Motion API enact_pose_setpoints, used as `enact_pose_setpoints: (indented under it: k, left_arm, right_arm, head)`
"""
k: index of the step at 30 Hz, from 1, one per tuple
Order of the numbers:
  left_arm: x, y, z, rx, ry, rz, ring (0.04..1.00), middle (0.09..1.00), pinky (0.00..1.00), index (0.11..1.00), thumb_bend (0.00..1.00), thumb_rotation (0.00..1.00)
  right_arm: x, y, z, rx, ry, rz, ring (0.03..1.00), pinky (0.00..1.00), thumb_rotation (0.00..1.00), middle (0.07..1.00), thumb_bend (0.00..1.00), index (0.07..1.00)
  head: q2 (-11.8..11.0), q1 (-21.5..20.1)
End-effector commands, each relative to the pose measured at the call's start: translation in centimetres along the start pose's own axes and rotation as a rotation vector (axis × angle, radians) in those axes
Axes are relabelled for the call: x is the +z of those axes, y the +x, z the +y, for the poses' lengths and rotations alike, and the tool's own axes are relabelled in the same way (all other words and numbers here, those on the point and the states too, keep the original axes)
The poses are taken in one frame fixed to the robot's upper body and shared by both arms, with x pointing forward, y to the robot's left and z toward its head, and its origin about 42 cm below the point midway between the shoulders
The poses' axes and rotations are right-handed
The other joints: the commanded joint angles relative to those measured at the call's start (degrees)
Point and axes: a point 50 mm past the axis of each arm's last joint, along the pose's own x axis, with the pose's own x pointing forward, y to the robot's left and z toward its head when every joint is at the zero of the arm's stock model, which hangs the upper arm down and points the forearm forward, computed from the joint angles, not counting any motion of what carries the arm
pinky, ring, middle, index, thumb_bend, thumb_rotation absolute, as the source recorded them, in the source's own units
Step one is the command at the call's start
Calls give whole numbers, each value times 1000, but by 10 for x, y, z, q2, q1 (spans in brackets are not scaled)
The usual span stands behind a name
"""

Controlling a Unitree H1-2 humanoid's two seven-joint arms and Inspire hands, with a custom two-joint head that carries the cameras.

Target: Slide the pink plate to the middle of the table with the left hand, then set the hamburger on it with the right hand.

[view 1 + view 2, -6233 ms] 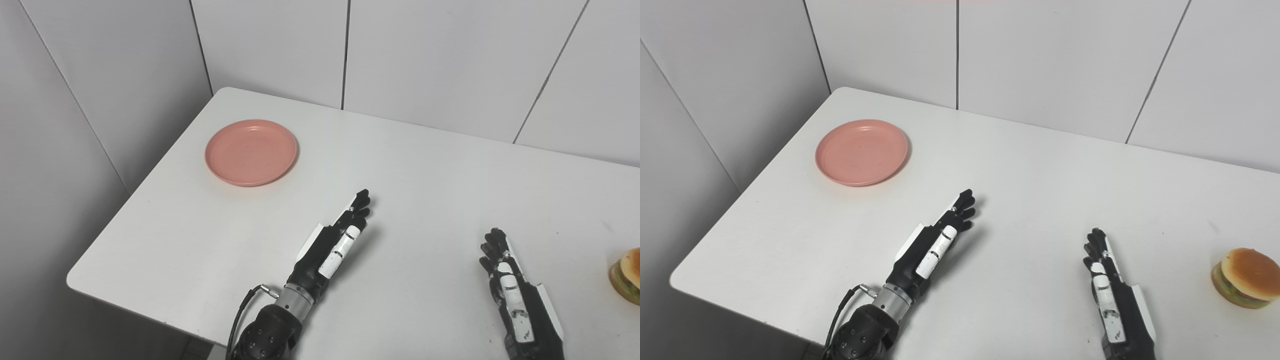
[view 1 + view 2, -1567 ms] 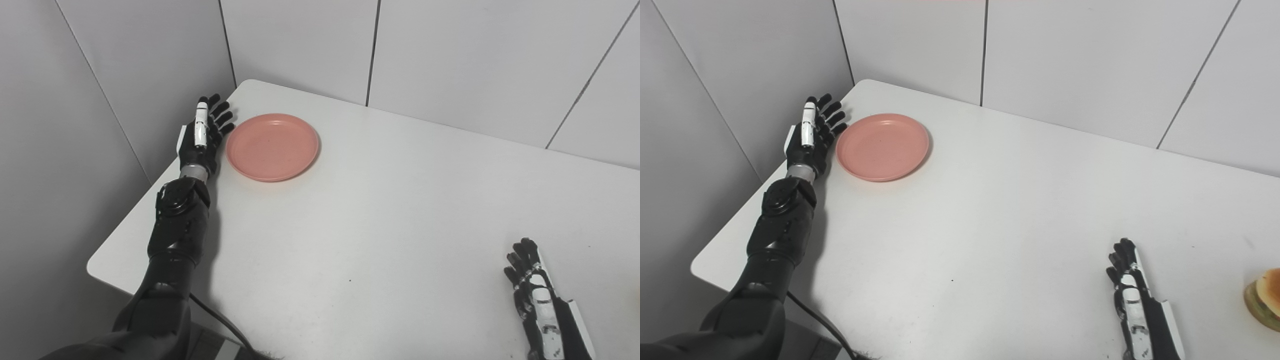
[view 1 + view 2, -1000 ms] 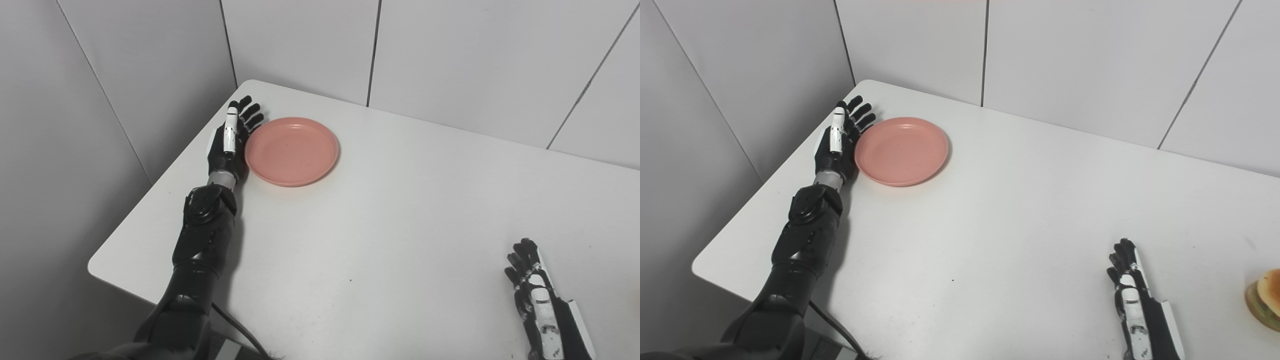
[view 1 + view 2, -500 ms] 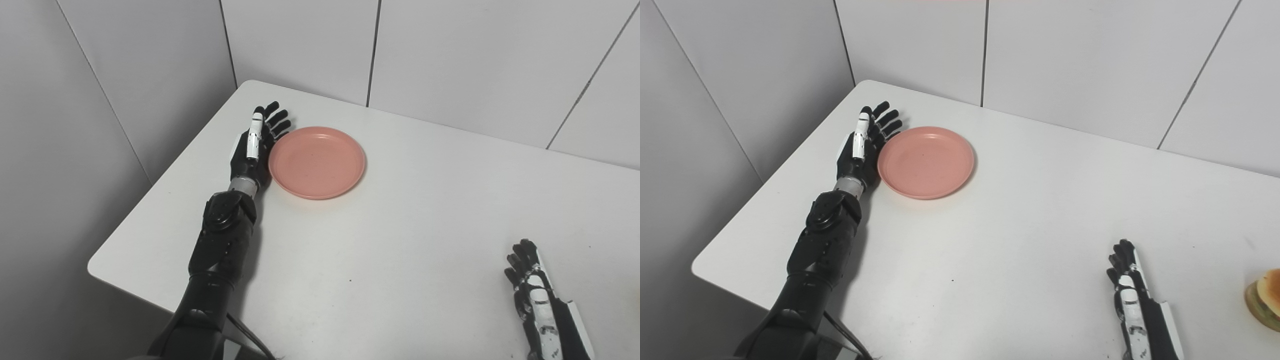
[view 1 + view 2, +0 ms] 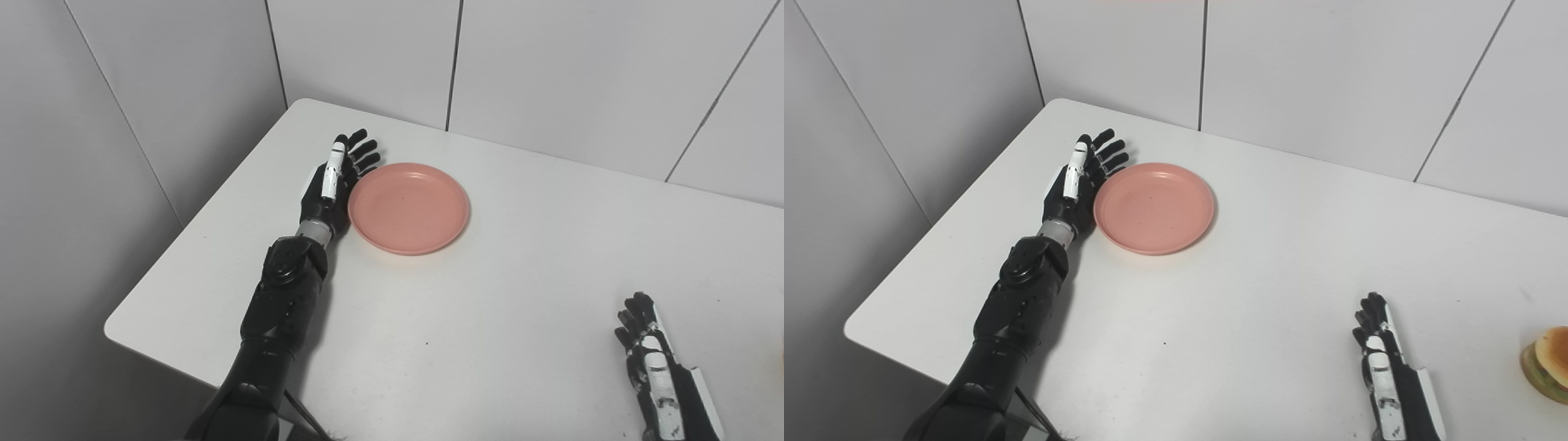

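The pink plate lies flat on the white table, left of its middle. My left hand stands edge-on against the plate's left rim, open, fingers straight and spread, holding nothing. My right hand rests open on the table near the front right, fingers straight. The hamburger sits at the far right edge of the right eye view, partly cut off, a short way right of the right hand. It is out of the left eye view.
Grey wall panels close off the back and the left side. The table's left edge runs close beside my left forearm, and its rounded front-left corner is near.
My left hand has pushed the plate rightward and a little toward me across the table, staying against its left rim. The right hand and hamburger have stayed put.
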Motion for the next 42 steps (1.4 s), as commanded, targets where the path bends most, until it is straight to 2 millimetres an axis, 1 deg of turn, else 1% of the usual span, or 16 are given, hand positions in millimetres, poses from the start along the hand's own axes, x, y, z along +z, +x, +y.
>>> enact_pose_setpoints:
  k: [1, 10, 15, 19, 25, 30, 34, 37, 42]
  left_arm:
    - [-19, -7, -10, -33, -21, 97, 856, 861, 850, 854, 380, 1000]
    - [-26, -16, -42, -139, -7, 145, 853, 858, 849, 853, 386, 1000]
    - [-30, -24, -63, -188, -30, 165, 849, 856, 842, 848, 384, 1000]
    - [-32, -31, -77, -236, -33, 164, 859, 869, 856, 860, 377, 1000]
    - [-36, -43, -99, -284, -47, 176, 872, 884, 879, 875, 381, 1000]
    - [-39, -57, -116, -330, -54, 187, 899, 907, 909, 900, 387, 1000]
    - [-43, -66, -125, -368, -63, 195, 905, 912, 917, 906, 389, 1000]
    - [-45, -74, -131, -388, -66, 200, 907, 912, 922, 906, 388, 1000]
    - [-44, -83, -135, -411, -83, 208, 912, 920, 929, 911, 379, 1000]
  right_arm:
    - [-7, -6, 5, 3, 6, 42, 1000, 1000, 1000, 1000, 235, 1000]
    - [-4, -5, 10, -8, 0, 46, 1000, 1000, 1000, 1000, 263, 1000]
    - [-3, -4, 13, -14, -9, 48, 1000, 1000, 1000, 1000, 252, 1000]
    - [0, -4, 16, -18, -21, 46, 1000, 1000, 1000, 1000, 245, 1000]
    - [2, -3, 19, -17, -21, 45, 1000, 1000, 1000, 1000, 267, 1000]
    - [4, -1, 23, -16, -16, 48, 1000, 1000, 1000, 1000, 239, 1000]
    - [4, 0, 25, -17, -9, 50, 1000, 1000, 1000, 1000, 204, 1000]
    - [5, 1, 28, -20, -6, 49, 1000, 1000, 1000, 1000, 204, 1000]
    - [6, 2, 31, -25, -3, 45, 1000, 1000, 1000, 1000, 195, 1000]
  head:
    - [3, -4]
    - [19, -29]
    - [28, -44]
    - [33, -53]
    - [39, -62]
    - [45, -80]
    - [49, -93]
    - [53, -107]
    - [58, -118]
